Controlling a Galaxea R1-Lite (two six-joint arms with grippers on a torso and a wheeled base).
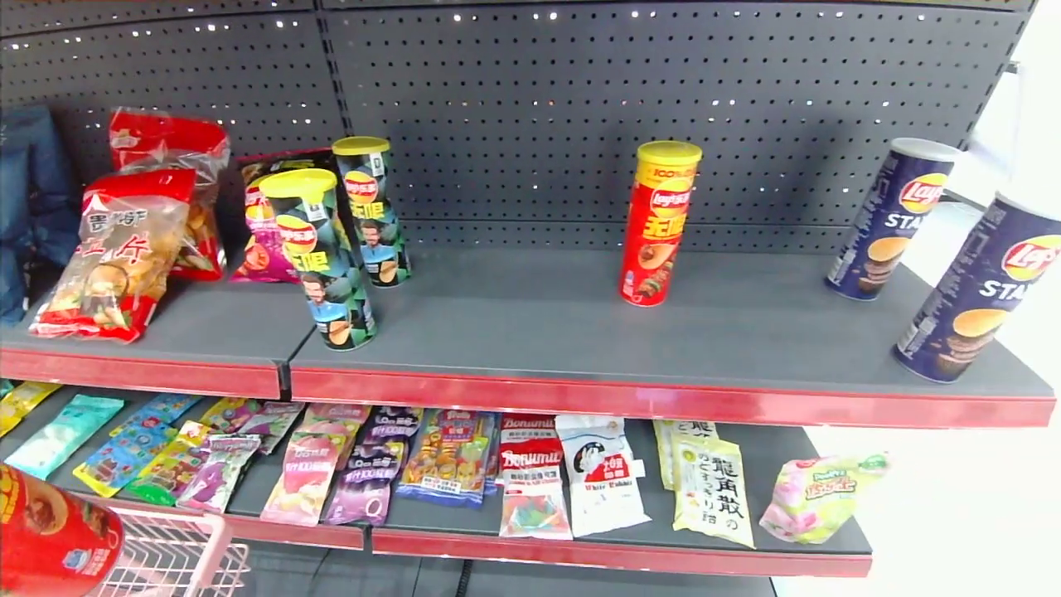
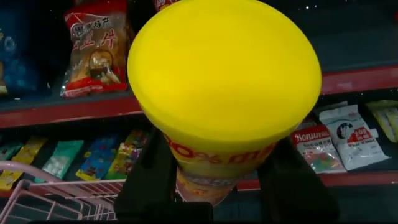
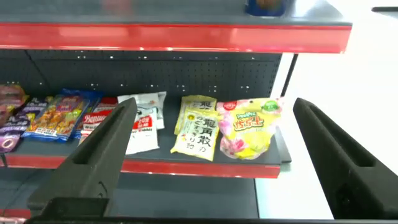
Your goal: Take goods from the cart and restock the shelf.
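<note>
chip cans (image 1: 661, 224) on upper shelf (image 1: 530, 323), sachets (image 1: 530, 481) on lower shelf (image 1: 787, 444)

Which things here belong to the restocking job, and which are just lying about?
Job: yellow-lidded red chip can held by left gripper; pink wire cart; grey red-edged upper shelf.
Lying about: flat snack packets on lower shelf; dark blue chip cans.

Head cam: high, facing fwd and down onto upper shelf (image 1: 539, 332), w/ lower shelf (image 1: 630, 554) beneath and cart (image 1: 207, 539) corner close in. Left wrist cam: right behind the can (image 2: 224, 87) lid, facing the shelving past it. Right wrist cam: above level of upper shelf, looking out between its jaws at the shelf's right end. All 3 share the white bag (image 1: 601, 477).
</note>
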